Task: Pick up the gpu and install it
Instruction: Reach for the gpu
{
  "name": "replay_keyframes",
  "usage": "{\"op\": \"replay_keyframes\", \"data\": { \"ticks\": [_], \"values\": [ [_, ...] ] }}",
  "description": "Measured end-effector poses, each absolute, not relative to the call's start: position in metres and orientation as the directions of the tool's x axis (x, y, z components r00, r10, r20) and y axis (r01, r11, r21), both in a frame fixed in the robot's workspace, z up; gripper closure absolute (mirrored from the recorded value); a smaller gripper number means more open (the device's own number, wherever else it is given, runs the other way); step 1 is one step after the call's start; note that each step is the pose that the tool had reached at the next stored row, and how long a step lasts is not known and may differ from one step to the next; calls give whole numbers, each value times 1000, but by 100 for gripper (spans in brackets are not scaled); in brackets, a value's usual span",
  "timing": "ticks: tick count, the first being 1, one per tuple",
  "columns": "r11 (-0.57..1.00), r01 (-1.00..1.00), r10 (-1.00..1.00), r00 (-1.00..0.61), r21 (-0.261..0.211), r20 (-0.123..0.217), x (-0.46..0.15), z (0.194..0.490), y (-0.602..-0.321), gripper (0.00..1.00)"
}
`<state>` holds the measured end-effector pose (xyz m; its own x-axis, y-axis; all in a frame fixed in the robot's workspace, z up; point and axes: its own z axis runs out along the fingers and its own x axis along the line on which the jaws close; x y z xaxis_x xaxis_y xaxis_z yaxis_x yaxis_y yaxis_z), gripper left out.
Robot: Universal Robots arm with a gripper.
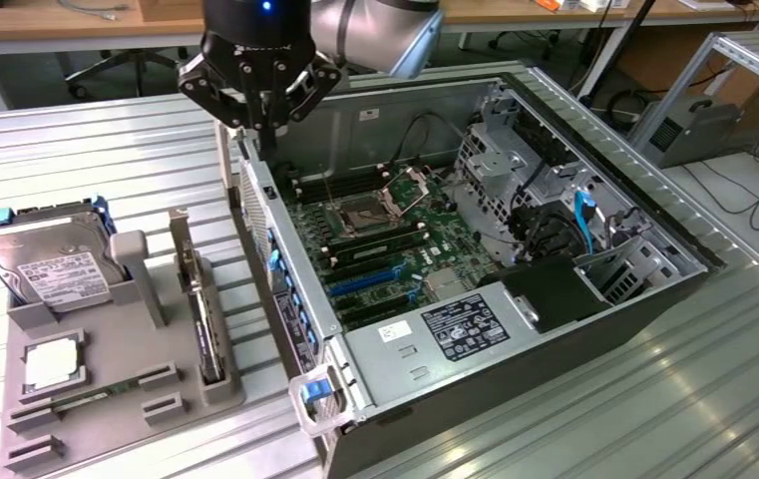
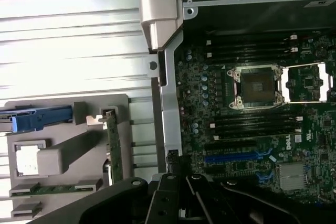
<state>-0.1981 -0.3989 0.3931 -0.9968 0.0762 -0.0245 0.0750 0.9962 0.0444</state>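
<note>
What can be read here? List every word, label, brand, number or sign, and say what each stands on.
"DELL": white print on the motherboard, seen in the wrist view.
White label on the hard drive: print too small to read.
White label on the power supply: print too small to read.
Nothing else is legible.

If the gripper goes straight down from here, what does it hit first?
Probably the rim of the case, directly below the shut gripper; depth unclear. The gpu stands aside in the holder.
</note>
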Motion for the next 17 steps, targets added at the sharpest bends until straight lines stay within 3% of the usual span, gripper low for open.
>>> {"op": "replay_keyframes", "data": {
  "ticks": [17],
  "values": [
    [996, 75, 76, -997, 44, -24, -249, 393, -399, 89]
  ]
}}
